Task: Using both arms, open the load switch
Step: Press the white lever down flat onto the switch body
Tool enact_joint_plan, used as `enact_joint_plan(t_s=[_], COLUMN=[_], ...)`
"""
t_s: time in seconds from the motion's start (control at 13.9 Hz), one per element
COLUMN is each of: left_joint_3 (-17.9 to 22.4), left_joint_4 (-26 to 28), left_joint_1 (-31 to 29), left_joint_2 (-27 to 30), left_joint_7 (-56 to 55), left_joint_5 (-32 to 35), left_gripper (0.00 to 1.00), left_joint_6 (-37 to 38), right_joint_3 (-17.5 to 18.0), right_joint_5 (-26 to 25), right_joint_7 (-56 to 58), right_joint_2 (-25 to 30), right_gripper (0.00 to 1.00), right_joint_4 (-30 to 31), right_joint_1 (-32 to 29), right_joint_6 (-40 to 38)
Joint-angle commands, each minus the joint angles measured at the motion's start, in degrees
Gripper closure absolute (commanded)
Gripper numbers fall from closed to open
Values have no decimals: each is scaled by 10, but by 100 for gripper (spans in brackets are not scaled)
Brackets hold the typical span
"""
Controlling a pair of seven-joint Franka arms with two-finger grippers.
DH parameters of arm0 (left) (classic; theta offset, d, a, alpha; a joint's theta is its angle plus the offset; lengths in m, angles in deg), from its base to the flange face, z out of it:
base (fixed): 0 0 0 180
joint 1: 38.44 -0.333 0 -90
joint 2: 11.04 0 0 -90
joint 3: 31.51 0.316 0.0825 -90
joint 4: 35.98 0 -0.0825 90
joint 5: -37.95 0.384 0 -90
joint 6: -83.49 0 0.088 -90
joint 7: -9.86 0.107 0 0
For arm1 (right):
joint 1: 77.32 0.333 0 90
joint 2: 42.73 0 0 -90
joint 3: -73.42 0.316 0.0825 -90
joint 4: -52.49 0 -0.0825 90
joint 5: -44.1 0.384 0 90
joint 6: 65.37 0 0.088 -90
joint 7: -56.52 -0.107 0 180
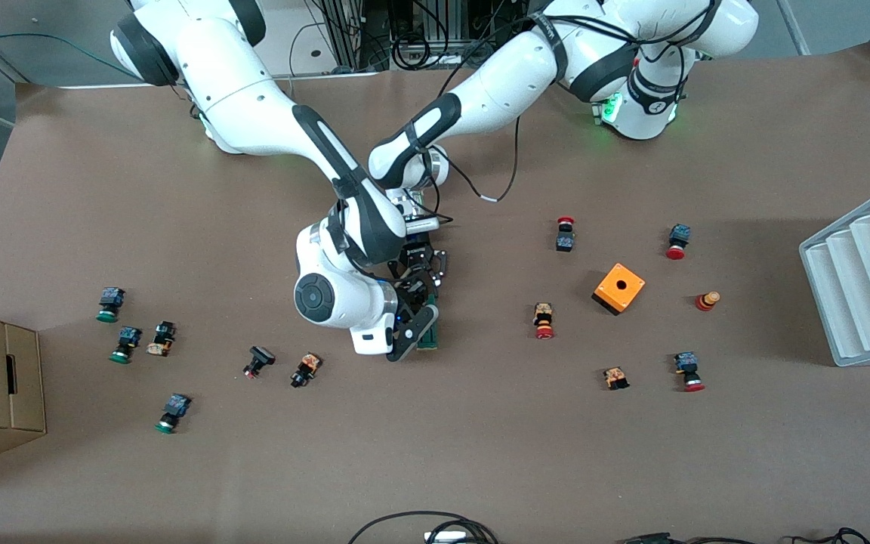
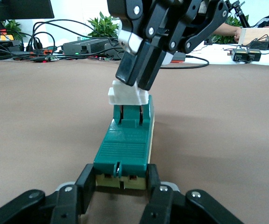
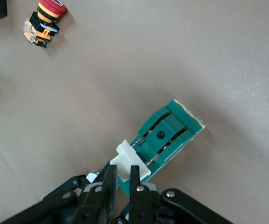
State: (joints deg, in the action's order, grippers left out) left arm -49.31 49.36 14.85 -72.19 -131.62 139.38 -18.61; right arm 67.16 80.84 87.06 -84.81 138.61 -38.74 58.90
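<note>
The long plastic load switch (image 2: pixel 125 149) is dark green with a cream edge and a small white handle (image 2: pixel 127 95). Both claw grippers are black: the left gripper (image 2: pixel 121 193) and the right gripper (image 3: pixel 121 186). The table's paper cover (image 1: pixel 480 453) is plain brown.

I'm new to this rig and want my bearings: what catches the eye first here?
Mid-table, both black two-finger grippers meet on one narrow dark-green load switch: the left gripper clamps one end, the right gripper is closing on its small white handle. A bright orange cube with a hole stands toward the left arm's end.
</note>
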Motion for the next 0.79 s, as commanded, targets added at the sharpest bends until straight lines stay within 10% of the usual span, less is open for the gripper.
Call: enact_joint_plan(t_s=[0.0, 0.72], left_joint_3=[-5, -5], left_joint_4=[4, 4], left_joint_1=[-3, -3], left_joint_2=[5, 6], left_joint_7=[12, 16], left_joint_5=[-4, -4], left_gripper=[49, 50], left_joint_6=[-9, -9], right_joint_3=[4, 4], right_joint_5=[-4, -6], right_joint_7=[2, 3], right_joint_2=[4, 0], right_gripper=[86, 87], right_joint_4=[22, 31], right_joint_1=[11, 17], right_joint_6=[26, 47])
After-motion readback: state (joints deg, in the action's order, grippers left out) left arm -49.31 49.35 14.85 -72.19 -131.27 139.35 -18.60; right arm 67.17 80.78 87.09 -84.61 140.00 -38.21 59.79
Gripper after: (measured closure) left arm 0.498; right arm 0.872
